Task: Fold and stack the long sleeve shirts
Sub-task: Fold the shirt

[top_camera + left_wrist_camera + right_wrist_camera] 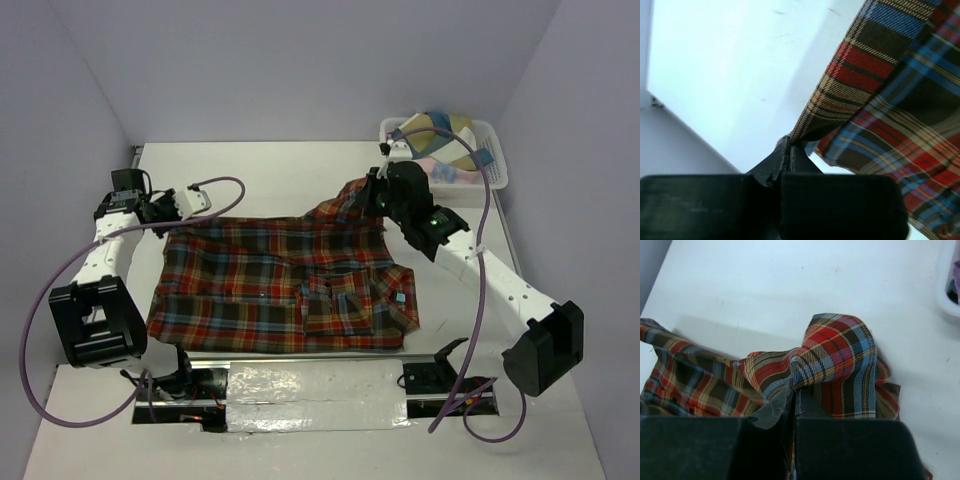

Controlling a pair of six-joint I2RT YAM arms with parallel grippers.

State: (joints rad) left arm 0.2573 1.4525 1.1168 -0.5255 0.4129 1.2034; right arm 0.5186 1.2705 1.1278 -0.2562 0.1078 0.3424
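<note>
Smooth white table (280, 170): left gripper (790, 146) and right gripper (793, 390) pinch plaid shirt (270, 285).

Plaid flannel shirt (285, 285) spread flat mid-table, far corners lifted.

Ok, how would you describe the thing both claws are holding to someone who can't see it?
On the white table, spread across the middle, lies a shirt. The left claw and right claw each pinch a far corner of it. Its red, brown and blue plaid sets it apart from the pale clothes bundled in the white basket at the far right.
</note>
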